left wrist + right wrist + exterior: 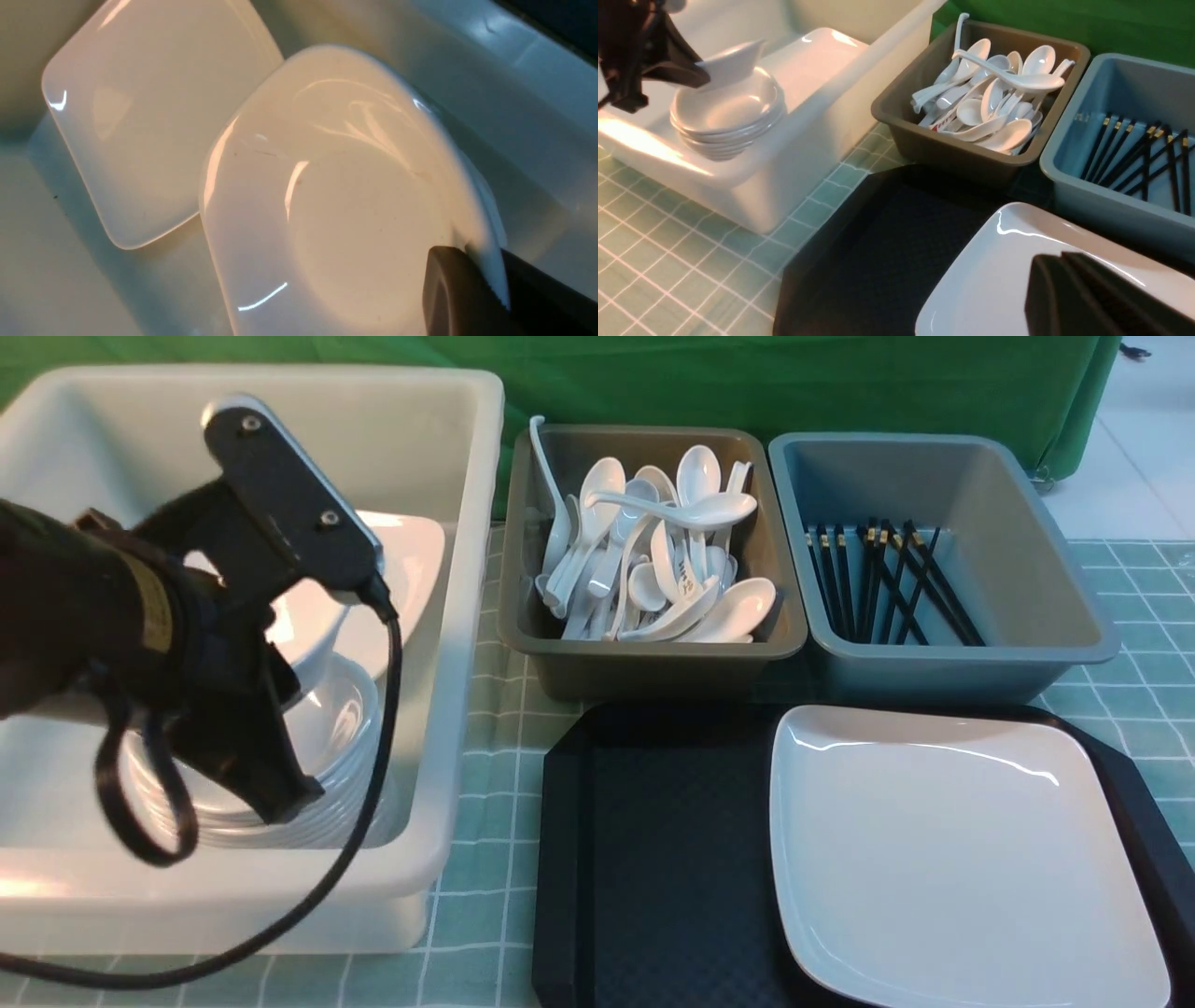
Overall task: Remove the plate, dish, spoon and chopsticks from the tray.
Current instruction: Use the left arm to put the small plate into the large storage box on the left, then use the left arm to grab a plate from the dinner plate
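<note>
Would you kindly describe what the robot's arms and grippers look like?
The left arm is black with a yellowish label, a flat black silver-edged bracket with two screws, and a looping black cable. The left gripper has dark fingers; the right gripper has dark, ridged ones.

A green cloth backdrop (747, 383) is hanging across the far side at 12 o'clock. A pale green checked cloth (495, 784) with white lines is covering the bench. At 2 o'clock, a pale tiled floor (1148, 448) is showing past the backdrop's edge, catching bright daylight-like light.
</note>
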You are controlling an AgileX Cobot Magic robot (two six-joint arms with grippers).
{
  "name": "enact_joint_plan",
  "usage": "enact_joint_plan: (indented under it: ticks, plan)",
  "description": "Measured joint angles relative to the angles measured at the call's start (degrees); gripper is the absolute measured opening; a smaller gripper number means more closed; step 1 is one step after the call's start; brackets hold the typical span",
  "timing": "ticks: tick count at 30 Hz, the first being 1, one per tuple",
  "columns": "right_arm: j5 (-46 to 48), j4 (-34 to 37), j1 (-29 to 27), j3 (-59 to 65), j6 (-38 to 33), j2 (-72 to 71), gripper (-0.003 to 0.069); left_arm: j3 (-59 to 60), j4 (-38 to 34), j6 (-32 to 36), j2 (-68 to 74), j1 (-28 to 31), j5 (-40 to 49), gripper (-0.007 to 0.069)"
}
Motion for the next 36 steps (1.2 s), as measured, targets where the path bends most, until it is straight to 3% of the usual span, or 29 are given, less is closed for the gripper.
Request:
enact_joint_plan:
  ticks: [11, 19, 22, 25, 27, 30, 31, 33, 36]
  plan:
    - [4.7, 0.4, 0.0, 0.0, 0.0, 0.0, 0.0035, 0.0, 0.5, 5.7, 6.3, 0.0, 0.7, 0.0046]
    - [7.0, 0.5, 0.0, 0.0, -1.1, 0.0, 0.0042, 0.0, -2.6, 5.8, 6.1, 0.0, 2.1, 0.0319]
    - [7.2, 0.5, 0.0, 0.0, -1.3, 0.0, 0.0045, 0.0, -7.0, 5.1, 4.3, 0.0, 2.3, 0.0437]
    - [7.6, 0.5, 0.0, 0.0, -1.4, 0.0, 0.0051, 0.0, -13.6, 5.1, 0.8, -0.8, -0.1, 0.0485]
    - [7.7, 0.5, 0.0, 0.0, -1.5, 0.0, 0.0053, 0.0, -16.7, 6.8, -0.1, -1.8, -1.8, 0.0472]
    - [9.7, -0.3, 0.0, -0.5, -1.7, 0.0, 0.0057, -1.0, -25.4, 17.1, 1.8, -8.2, -5.0, 0.0313]
    - [10.1, -0.5, 0.0, -0.6, -1.7, 0.0, 0.0059, -1.2, -26.0, 17.7, 2.8, -9.4, -5.1, 0.0303]
    - [12.1, -1.8, 0.0, -1.1, -1.7, 0.0, 0.0064, -1.9, -28.3, 23.7, 7.1, -13.4, -8.0, 0.0200]
    - [15.1, -3.6, 0.0, -1.5, -1.7, 0.0, 0.0072, -2.7, -29.1, 33.9, 14.5, -18.6, -13.0, 0.0135]
